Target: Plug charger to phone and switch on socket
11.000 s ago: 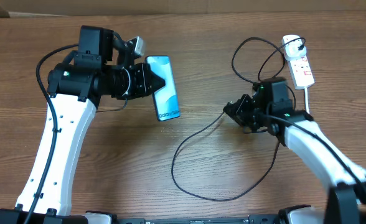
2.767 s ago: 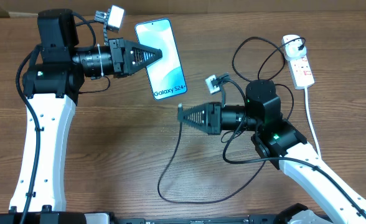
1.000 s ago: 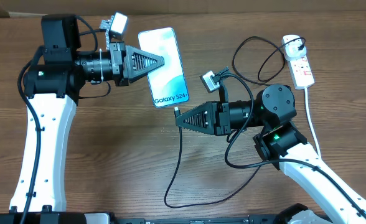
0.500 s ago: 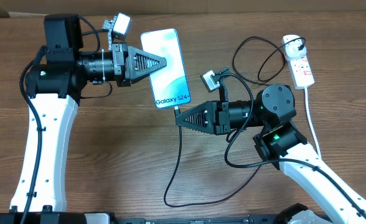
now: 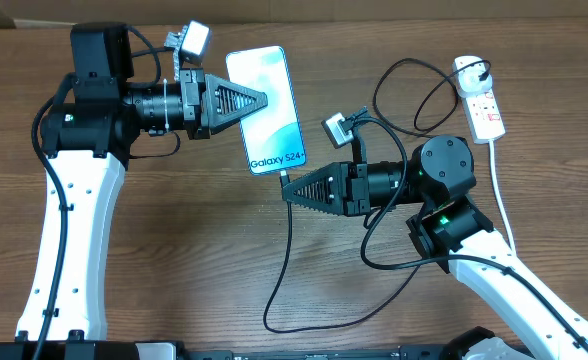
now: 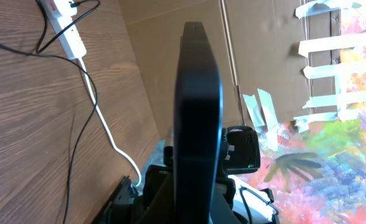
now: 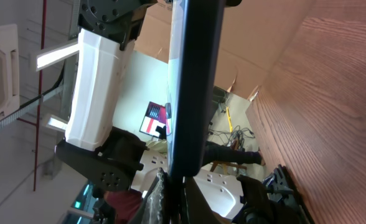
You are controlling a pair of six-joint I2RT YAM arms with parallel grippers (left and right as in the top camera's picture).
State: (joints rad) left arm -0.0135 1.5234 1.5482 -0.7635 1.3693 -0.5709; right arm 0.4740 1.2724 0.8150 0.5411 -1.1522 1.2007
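Tally, one phone (image 5: pixel 269 105), one charger (image 5: pixel 289 240), one socket (image 5: pixel 482 105) (left tool (image 5: pixel 263 98), right tool (image 5: pixel 284 195))

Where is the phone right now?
In the overhead view the phone is left of centre, clamped by the left gripper, its Galaxy S24 end next to the right gripper and the charger tip.

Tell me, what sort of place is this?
Probably a robotics lab or workshop: a left arm and right arm at a wood-grain table, cardboard sheets as backdrop, strip lights overhead.
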